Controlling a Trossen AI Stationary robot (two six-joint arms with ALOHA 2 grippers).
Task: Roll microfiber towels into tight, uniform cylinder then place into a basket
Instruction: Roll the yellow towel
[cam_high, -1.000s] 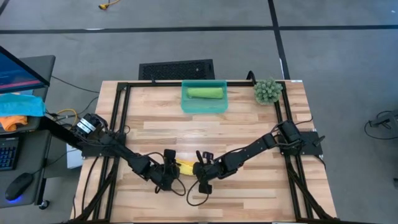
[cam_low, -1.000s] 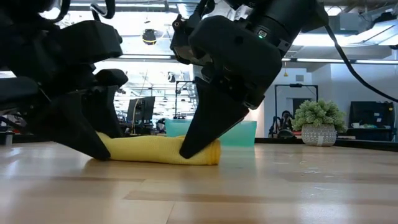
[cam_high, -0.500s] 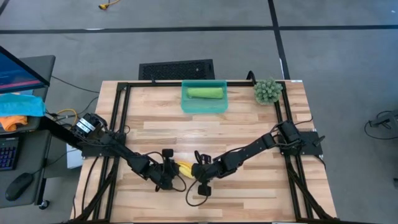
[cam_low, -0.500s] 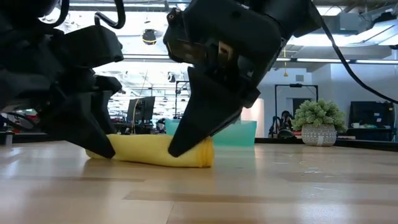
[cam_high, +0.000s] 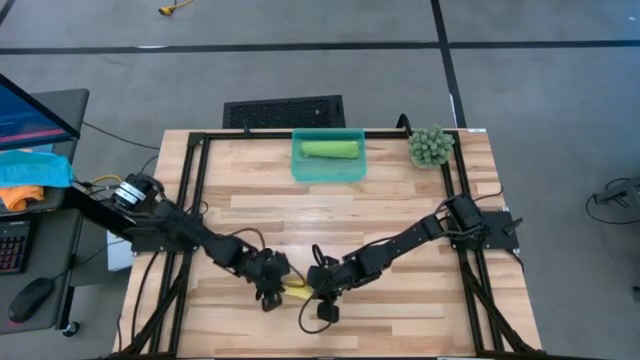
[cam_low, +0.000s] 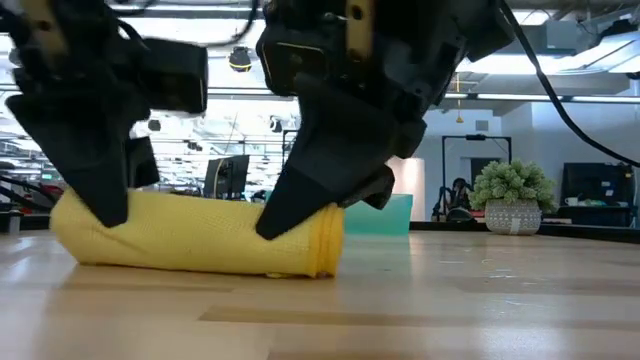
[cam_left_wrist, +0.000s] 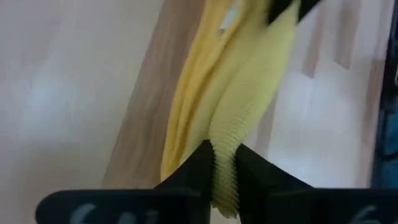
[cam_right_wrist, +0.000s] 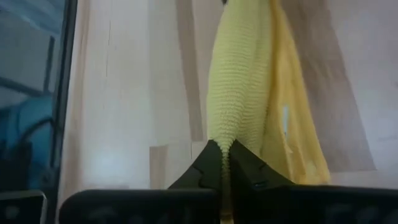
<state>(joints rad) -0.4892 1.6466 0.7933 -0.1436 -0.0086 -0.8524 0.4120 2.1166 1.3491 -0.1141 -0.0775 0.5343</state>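
The yellow towel is ribbed, matt cloth on a smooth, pale wooden table.

Rolled towel at table's six o'clock, left gripper on its nine o'clock end, right gripper at three, basket holding another roll at twelve, plant at one.

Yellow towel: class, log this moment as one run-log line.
yellow towel: rolled, on table | left gripper: shut on one end | right gripper: shut on other end | green towel: in basket
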